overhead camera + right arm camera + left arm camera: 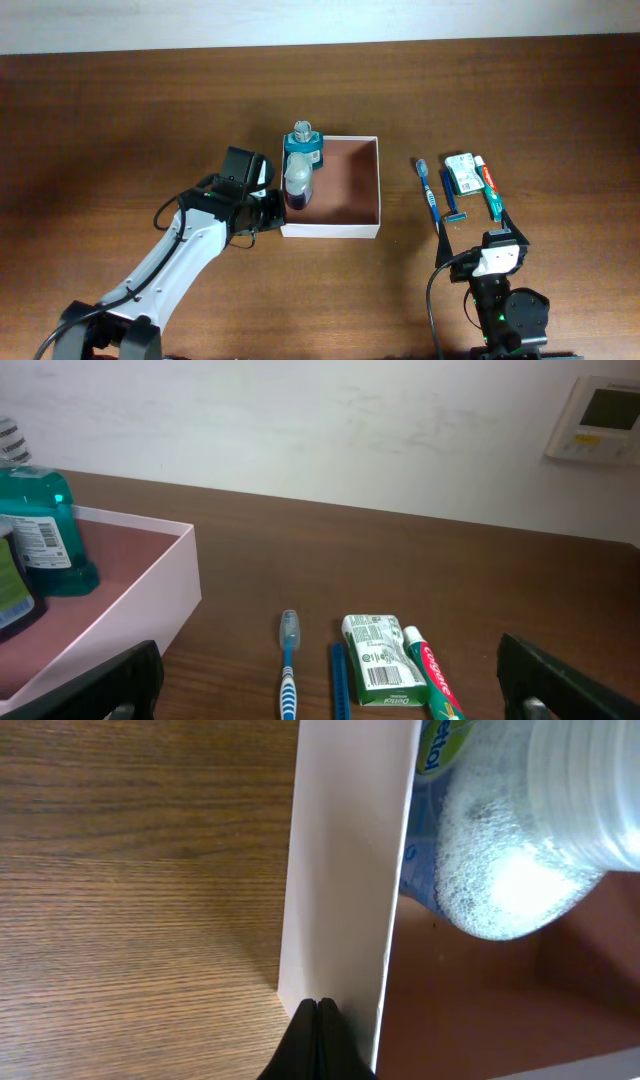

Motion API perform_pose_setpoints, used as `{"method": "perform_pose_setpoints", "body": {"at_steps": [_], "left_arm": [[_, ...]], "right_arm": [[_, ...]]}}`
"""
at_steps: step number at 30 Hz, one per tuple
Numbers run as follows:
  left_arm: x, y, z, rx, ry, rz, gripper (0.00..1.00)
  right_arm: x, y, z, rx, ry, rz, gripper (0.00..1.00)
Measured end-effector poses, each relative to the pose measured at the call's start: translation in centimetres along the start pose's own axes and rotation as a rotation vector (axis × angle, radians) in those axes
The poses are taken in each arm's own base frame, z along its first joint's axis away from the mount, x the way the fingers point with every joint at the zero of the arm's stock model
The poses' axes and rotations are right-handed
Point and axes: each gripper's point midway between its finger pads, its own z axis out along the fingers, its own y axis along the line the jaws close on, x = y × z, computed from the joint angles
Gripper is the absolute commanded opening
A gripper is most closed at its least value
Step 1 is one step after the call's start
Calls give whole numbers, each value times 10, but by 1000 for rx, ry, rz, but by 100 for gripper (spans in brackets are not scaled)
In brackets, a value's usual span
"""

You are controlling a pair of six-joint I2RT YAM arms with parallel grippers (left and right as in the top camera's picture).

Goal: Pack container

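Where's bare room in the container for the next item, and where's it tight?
Free: the right half of the container, from the mouthwash bottle and clear bottle to its right wall; also the table strip between it and the toothbrush. Tight: the left wall, both bottles inside, the shut left pincer just outside.

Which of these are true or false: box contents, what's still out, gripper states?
1. The teal bottle and the clear bottle are both in the box. True.
2. The toothpaste is packed. False: it lies on the table, right of the box.
3. The left gripper is open. False: it is shut, by the box's left wall.
4. The right gripper is open, holding nothing. True.
5. The toothbrush lies outside the box. True.
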Motion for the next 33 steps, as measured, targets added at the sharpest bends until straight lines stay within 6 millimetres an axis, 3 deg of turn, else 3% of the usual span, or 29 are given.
{"method": "perform_pose_setpoints", "body": {"at_steps": [13,19,21,26,27,33], "left_arm": [[2,-3,0,18,9,0,0],[-8,18,-2,-86,-38,-13,4],[-14,31,-4,-130,-63,-33,15],[-30,67,-13,-212,-114,-114,92],[-33,75,-15,-225,-123,-127,99],[-51,115,-28,-319,-195,-181,99]], "right_arm": [[0,0,0,0,0,0,98],[0,0,0,0,0,0,98],[0,0,0,0,0,0,98],[0,0,0,0,0,0,98],[0,0,0,0,0,-1,98],[0,0,0,0,0,0,99]]}}
